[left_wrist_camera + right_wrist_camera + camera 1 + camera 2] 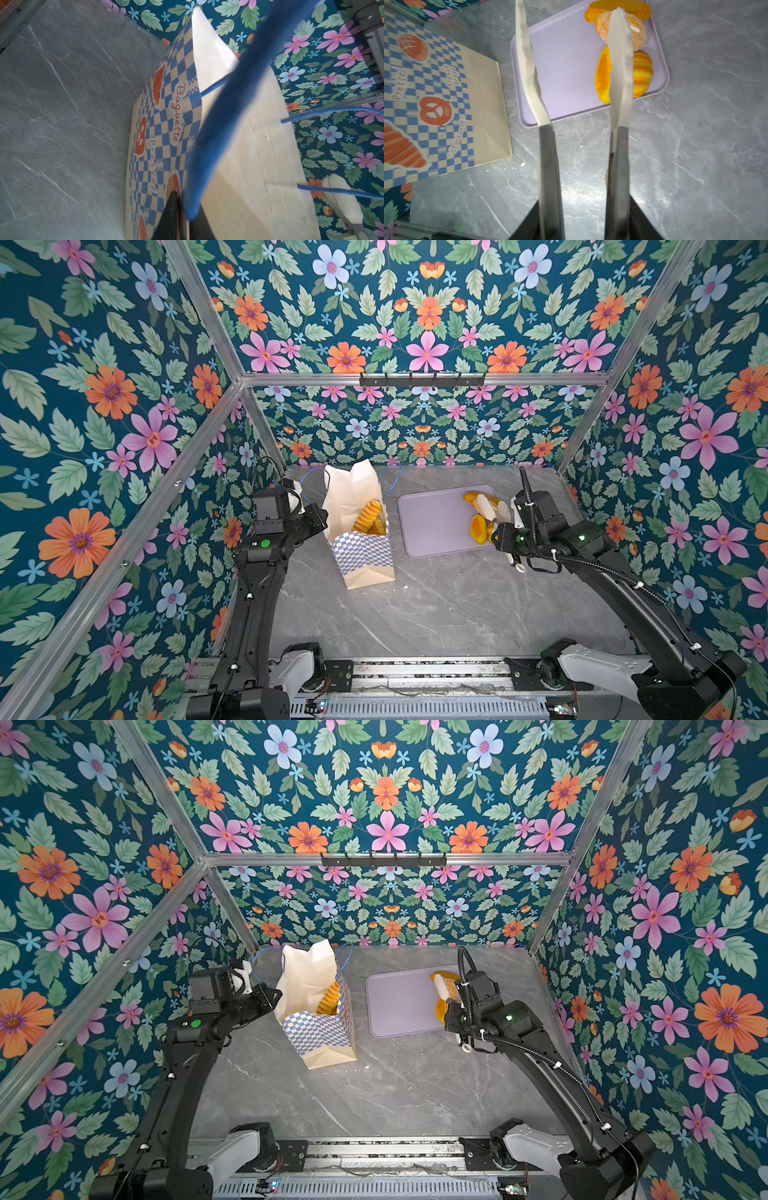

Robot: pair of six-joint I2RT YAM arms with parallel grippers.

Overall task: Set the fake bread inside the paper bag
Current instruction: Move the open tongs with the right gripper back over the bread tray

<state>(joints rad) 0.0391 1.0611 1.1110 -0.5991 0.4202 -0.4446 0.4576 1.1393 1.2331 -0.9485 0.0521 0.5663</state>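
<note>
One paper bag (pixel 363 562) stands upright beside the left gripper (pixel 185 205), which is clamped on one blue cord handle (pixel 207 155) of its two. At least two toy pastries (pixel 368 516) show inside. One lilac tray (pixel 566 72) lies under the right gripper (pixel 569 14), jaws apart, with three fake breads (pixel 604 79) beneath its fingertips (pixel 619 31).

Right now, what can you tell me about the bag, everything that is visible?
The bag is cream paper with a blue-and-white chequered band, orange pastry prints and words such as "Baguette" and "Pretzel". It stands upright on the grey table, left of the tray in both top views and apart from it. Its creased mouth is open; bread shows inside. Two thin blue cord handles rise from the top. The left gripper is shut on one handle.
</note>
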